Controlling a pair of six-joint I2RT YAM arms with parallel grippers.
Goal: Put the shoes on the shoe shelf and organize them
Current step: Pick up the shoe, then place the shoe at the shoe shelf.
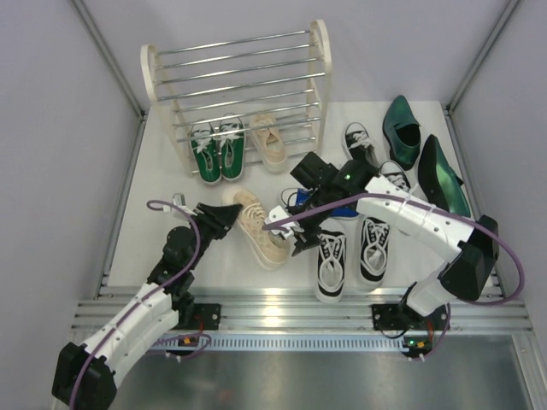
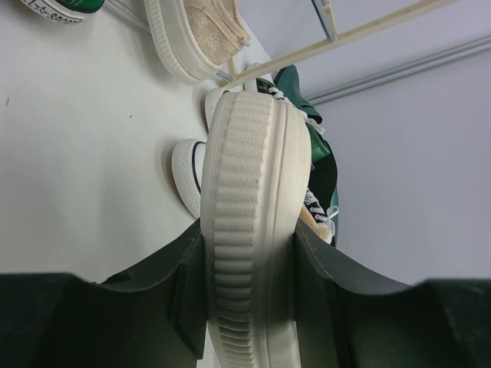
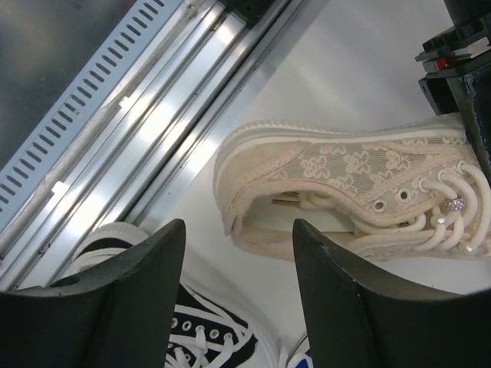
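My left gripper (image 1: 224, 218) is shut on the toe end of a beige lace sneaker (image 1: 261, 229). The sneaker's ribbed cream sole (image 2: 257, 192) is clamped between the fingers (image 2: 180, 299), and it is held up in the air above the white table. My right gripper (image 3: 239, 245) hangs open just above the sneaker's heel opening (image 3: 307, 207), with nothing between its fingers. The shoe shelf (image 1: 235, 77) stands at the back. On its lowest tier are a green sneaker pair (image 1: 218, 152) and the other beige sneaker (image 1: 269, 141).
Two black-and-white sneakers (image 1: 332, 260) (image 1: 373, 248) lie near the front. Two more (image 1: 363, 141) (image 1: 395, 175) lie farther back. A blue shoe (image 1: 308, 201) peeks out under the right arm. Dark green dress shoes (image 1: 402, 128) (image 1: 443, 175) lie at the right. A metal rail (image 3: 153, 130) borders the near edge.
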